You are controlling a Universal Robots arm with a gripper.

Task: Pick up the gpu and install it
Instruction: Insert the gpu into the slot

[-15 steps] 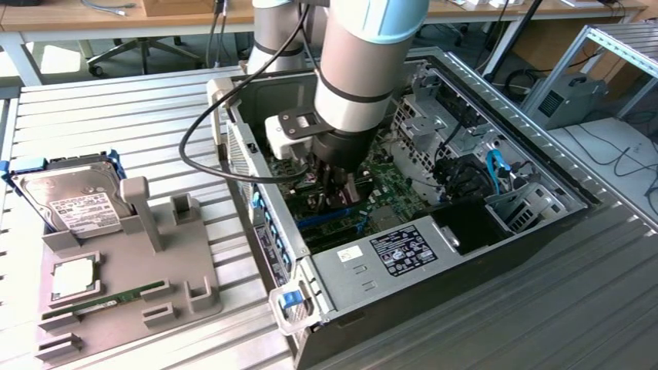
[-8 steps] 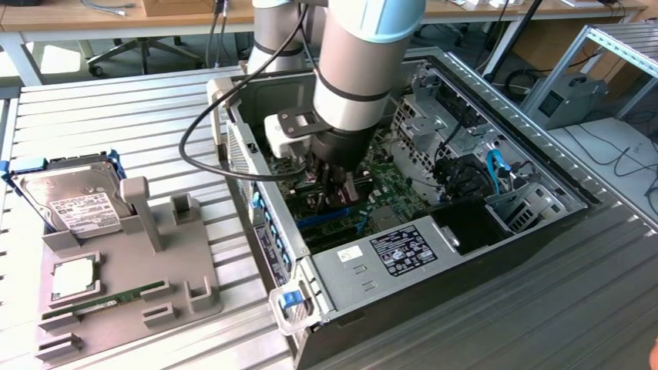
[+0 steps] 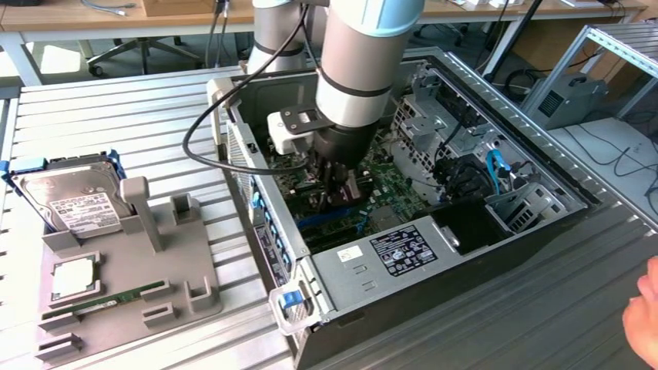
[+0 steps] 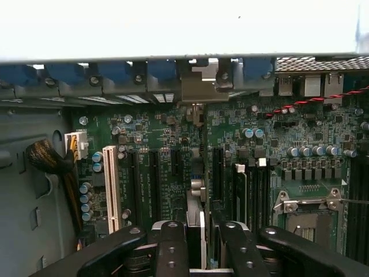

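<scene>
Arm: the Universal Robots arm (image 3: 360,69) reached down from above into the open computer case (image 3: 411,297), which lay on its side on the slatted metal surface (image 3: 123,116).
Hand: the hand (image 4: 203,231) was inside the case, low over the motherboard (image 4: 155,133), clenched on the gpu with a black finger on either face of the card.
Gpu: the gpu (image 4: 198,190) was seen edge-on in the wrist view, held upright between the fingers and standing just above the row of long black expansion slots. Its silver end bracket (image 4: 202,89) was close against the rear wall of the case, in line with the blue slot clips (image 4: 115,70). Whether the card's edge had met a slot could not be told.
Board neighbours: a white expansion slot (image 4: 111,187) lay to one side of the card, and the bare processor socket (image 4: 308,213) to the other, well apart from it.
Parts holder: a grey holder (image 3: 165,270) sat on the surface at the exterior view's left, apart from the case. A hard drive (image 3: 72,196) with a white label leaned in it, and a narrow green memory stick (image 3: 113,297) lay along its front.
Cable: a black cable (image 3: 200,139) looped from the wrist out over the case wall.
Person: a person's fingers (image 3: 646,320) showed at the exterior view's right edge, away from the case.
</scene>
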